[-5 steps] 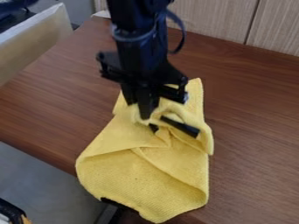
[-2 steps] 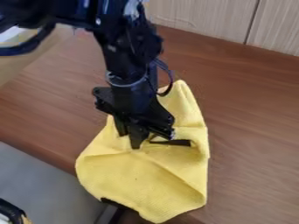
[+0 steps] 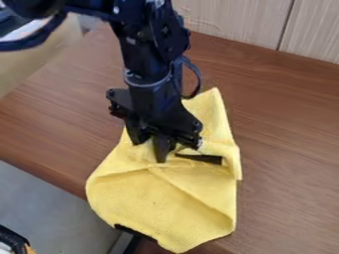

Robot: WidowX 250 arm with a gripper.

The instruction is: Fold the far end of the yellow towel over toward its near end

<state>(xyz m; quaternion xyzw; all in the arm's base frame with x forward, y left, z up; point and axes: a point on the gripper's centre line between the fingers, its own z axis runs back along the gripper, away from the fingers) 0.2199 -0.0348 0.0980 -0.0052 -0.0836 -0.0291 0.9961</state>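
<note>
Black gripper [image 3: 153, 150] at center, jaw state unclear, over yellow cloth [image 3: 165, 198], dark strip [image 3: 198, 158] just right, wooden table [image 3: 285, 149] around.

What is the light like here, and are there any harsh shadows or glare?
Camera view: soft light on the yellow cloth, with gentle shading along its folds and no hard-edged shadow; a mild, pale sheen on the wooden tabletop; small glints on the black arm, while much of its hand sinks into near-black, its parts hard to tell apart.
</note>
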